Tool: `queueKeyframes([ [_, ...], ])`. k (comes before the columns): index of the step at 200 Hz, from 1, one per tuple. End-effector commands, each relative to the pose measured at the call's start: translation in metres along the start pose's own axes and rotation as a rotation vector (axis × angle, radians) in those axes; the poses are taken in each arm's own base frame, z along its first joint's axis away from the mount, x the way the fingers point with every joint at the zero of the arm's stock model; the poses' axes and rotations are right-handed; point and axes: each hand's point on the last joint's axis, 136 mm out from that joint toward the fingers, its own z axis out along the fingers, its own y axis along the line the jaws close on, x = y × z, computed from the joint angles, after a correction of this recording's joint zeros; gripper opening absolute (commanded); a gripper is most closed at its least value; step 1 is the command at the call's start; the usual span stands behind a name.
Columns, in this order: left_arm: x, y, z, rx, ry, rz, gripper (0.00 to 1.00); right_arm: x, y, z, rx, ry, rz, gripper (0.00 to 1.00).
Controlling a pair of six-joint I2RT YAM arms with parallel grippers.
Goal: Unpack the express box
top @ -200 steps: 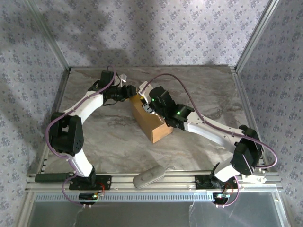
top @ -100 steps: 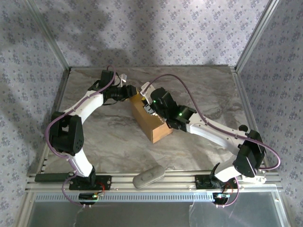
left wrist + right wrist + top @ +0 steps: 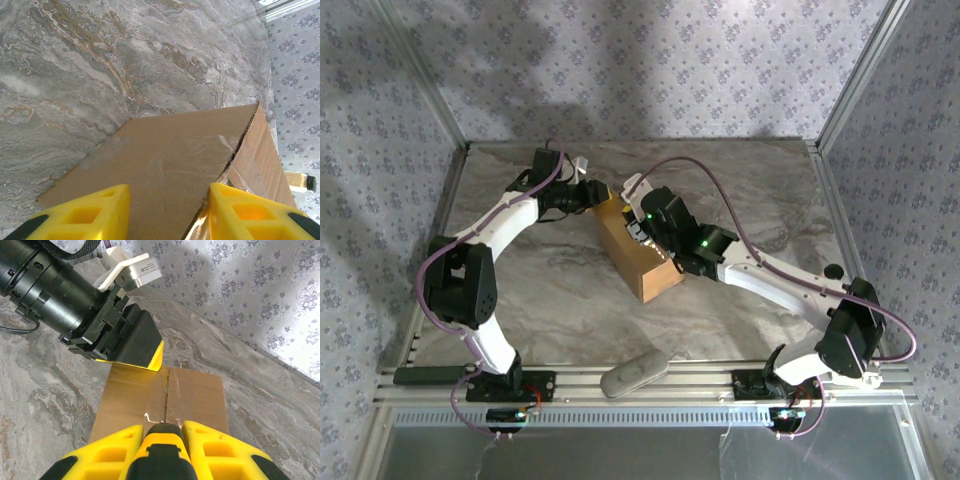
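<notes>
Two things matter with the box mid-tabletop: left jaws, parted over its far end, should steady it while right jaws, clenched on a tool, run the tip shallowly along the seam.

Surfaces from here
I see the express box in matt brown cardboard, glossy tape on its seam, a plastic-bodied cutter, smooth marbled table.
</notes>
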Motion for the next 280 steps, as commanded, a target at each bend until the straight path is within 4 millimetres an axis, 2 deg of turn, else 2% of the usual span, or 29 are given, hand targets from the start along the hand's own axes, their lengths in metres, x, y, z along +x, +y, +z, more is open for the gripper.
queueKeyframes([
  [1, 0.031, 0.070, 0.017, -0.249, 0.087, -0.135, 0.41, 0.023, 0.016, -0.010, -0.072, 0.084, 0.034, 0.00],
  [61, 0.032, 0.072, 0.017, -0.260, 0.091, -0.139, 0.41, 0.021, 0.015, -0.022, -0.078, 0.090, 0.059, 0.00],
  [98, 0.032, 0.073, 0.017, -0.265, 0.092, -0.140, 0.41, 0.023, 0.015, -0.023, -0.080, 0.092, 0.066, 0.00],
  [100, 0.032, 0.073, 0.017, -0.265, 0.094, -0.141, 0.41, 0.035, 0.016, -0.021, -0.080, 0.116, 0.058, 0.00],
  [103, 0.032, 0.072, 0.017, -0.264, 0.093, -0.139, 0.41, 0.040, 0.016, -0.019, -0.079, 0.128, 0.056, 0.00],
  [129, 0.032, 0.074, 0.017, -0.274, 0.094, -0.141, 0.40, 0.049, 0.017, -0.018, -0.076, 0.148, 0.052, 0.00],
  [194, 0.033, 0.080, 0.017, -0.299, 0.099, -0.148, 0.39, 0.039, 0.018, -0.031, -0.075, 0.130, 0.036, 0.00],
  [280, 0.033, 0.084, 0.017, -0.315, 0.096, -0.162, 0.37, 0.057, 0.023, -0.034, -0.071, 0.169, 0.048, 0.00],
])
